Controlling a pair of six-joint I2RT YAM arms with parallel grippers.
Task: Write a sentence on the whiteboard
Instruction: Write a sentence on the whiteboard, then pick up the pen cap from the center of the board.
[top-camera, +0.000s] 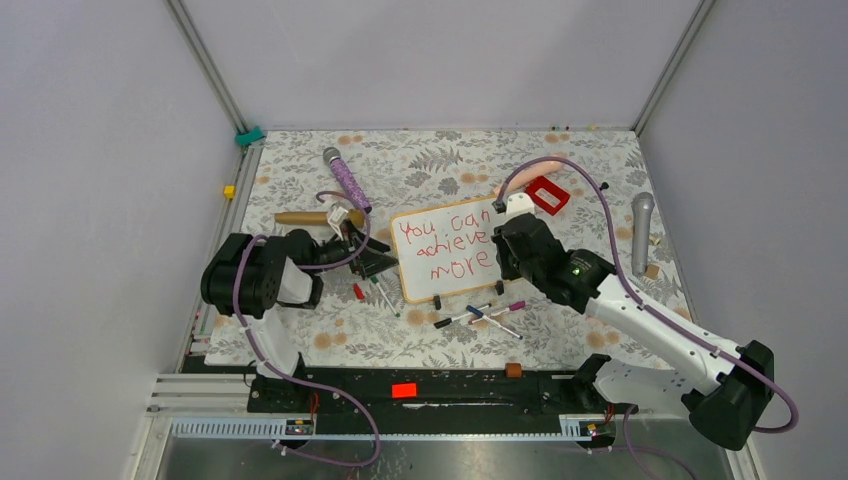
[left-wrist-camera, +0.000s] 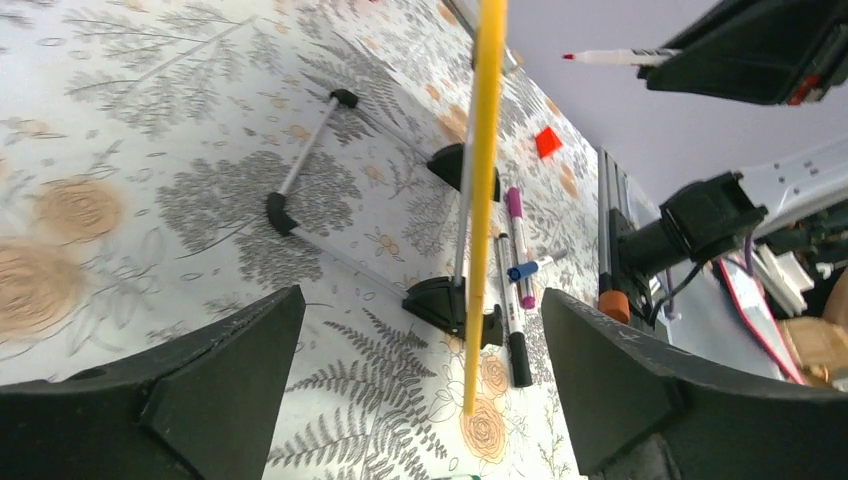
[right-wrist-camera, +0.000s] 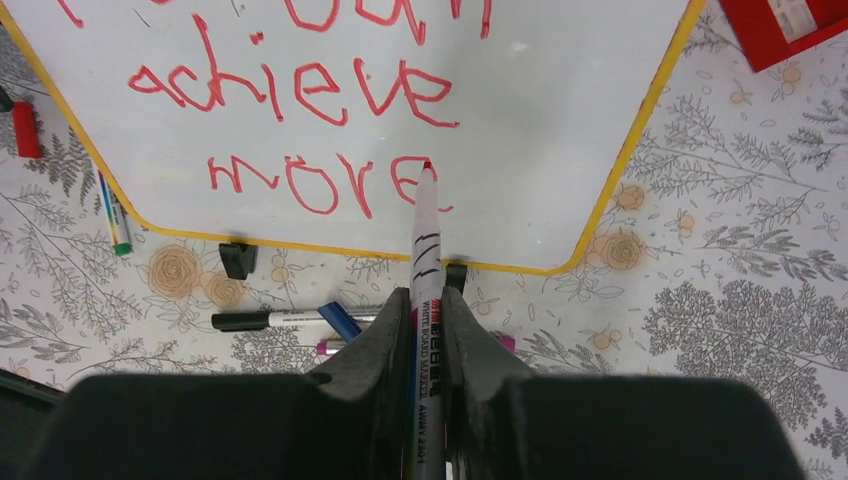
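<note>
Two grippers: the right gripper (right-wrist-camera: 427, 310) is clamped on a red marker (right-wrist-camera: 425, 225). The left gripper (left-wrist-camera: 420, 335) has its jaws wide apart and grips nothing.
Whiteboard position: the whiteboard (top-camera: 470, 262) stands propped up mid-table on the floral cloth (top-camera: 420, 160), between the two arms. Its left edge is seen edge-on between the left jaws, with neither finger touching it.
Sentence: the sentence (right-wrist-camera: 300, 90) reads "You can achieve more" in three red lines and looks complete down to the final "e".
Marker tip: it points at that last "e". The left wrist view suggests it stands just off the surface, though contact cannot be ruled out.
Step in hand: judged to be finishing or checking the last letter and taking the pen off.
Method advised: lift the marker straight away from the board, with no sideways drag across the lettering.
Board restraint: nothing holds the board. Any touch-up stroke should be light and short, or the board may slide on its black feet (right-wrist-camera: 237, 258).
Clearance: keep the right wrist above the writing when it moves off.
Hazard: loose spare markers (top-camera: 490, 315) lie just beside the near edge and could roll if knocked.
</note>
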